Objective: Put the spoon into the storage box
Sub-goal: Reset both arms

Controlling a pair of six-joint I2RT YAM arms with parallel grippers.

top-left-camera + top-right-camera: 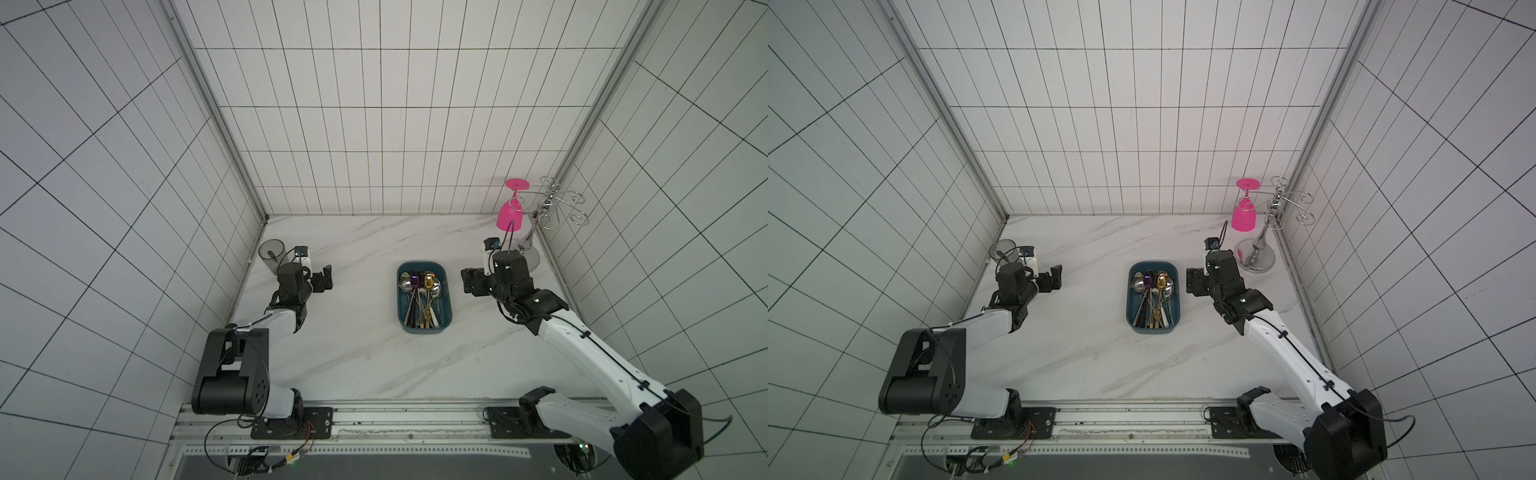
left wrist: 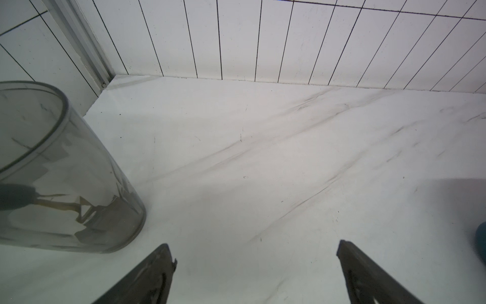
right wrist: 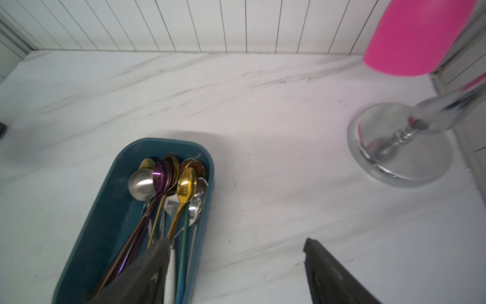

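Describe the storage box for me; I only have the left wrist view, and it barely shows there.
Observer: The storage box sits mid-table, with several spoons lying in it, bowls at its far end.
Operator: Report the right gripper.
Observer: The right gripper is open and holds nothing, beside the box.
Operator: Name what stands behind it.
Observer: A pink glass hangs upside down on a chrome rack in the far corner.

Figure: no text, label, brand, number or sign can be read in any view. The wall of the storage box (image 1: pixel 424 330), near the right gripper (image 1: pixel 467 282), carries no readable marking.
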